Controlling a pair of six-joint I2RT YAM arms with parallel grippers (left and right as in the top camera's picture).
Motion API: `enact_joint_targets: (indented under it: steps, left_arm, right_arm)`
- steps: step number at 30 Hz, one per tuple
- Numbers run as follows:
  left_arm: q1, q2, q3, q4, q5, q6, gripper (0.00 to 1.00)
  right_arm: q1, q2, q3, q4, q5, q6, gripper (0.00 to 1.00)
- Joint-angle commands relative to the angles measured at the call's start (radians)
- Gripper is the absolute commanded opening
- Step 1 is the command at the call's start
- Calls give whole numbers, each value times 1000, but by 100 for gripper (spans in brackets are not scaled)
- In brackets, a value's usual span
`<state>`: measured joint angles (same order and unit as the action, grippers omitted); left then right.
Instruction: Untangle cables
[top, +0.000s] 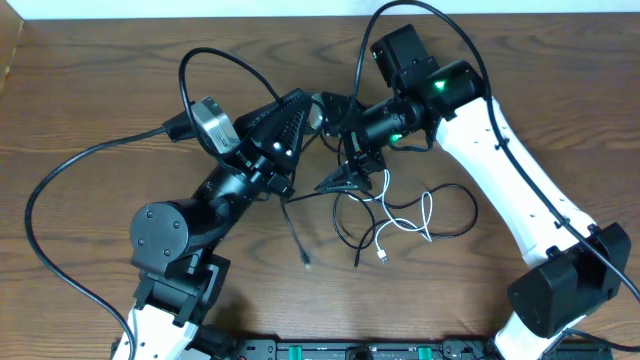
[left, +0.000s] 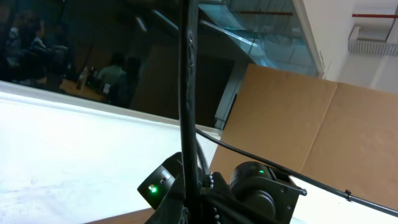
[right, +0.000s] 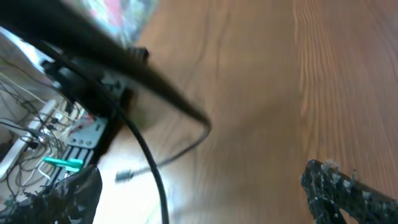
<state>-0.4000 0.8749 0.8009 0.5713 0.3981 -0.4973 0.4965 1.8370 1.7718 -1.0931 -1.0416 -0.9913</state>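
Observation:
Several thin black cables (top: 352, 228) and one white cable (top: 405, 222) lie looped together on the wooden table between the arms. My left gripper (top: 300, 112) is raised and shut on a black cable (left: 186, 93), which runs straight up between its jaws (left: 189, 208). A loose black end (top: 297, 238) trails down to a small plug. My right gripper (top: 345, 182) hangs open over the top of the tangle. In the right wrist view its fingers (right: 205, 196) stand wide apart, with a black cable (right: 149, 171) and a small plug (right: 124, 177) between them, untouched.
Thick black arm wires (top: 70, 175) arc over the left and back of the table. The table's back edge (top: 300, 18) meets a white wall. The right arm (left: 258, 193) shows close in front of the left wrist camera.

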Motion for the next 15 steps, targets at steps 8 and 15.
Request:
enact_joint_targets:
  steps: [8,15]
  left_arm:
    - [5,-7,7,4,10,5,7]
    - [5,-7,7,5,10,5,7]
  right_arm:
    - [-27,-6,-3,35,-146,-69,98]
    - [13,-2,-3,57,-155,-68,98]
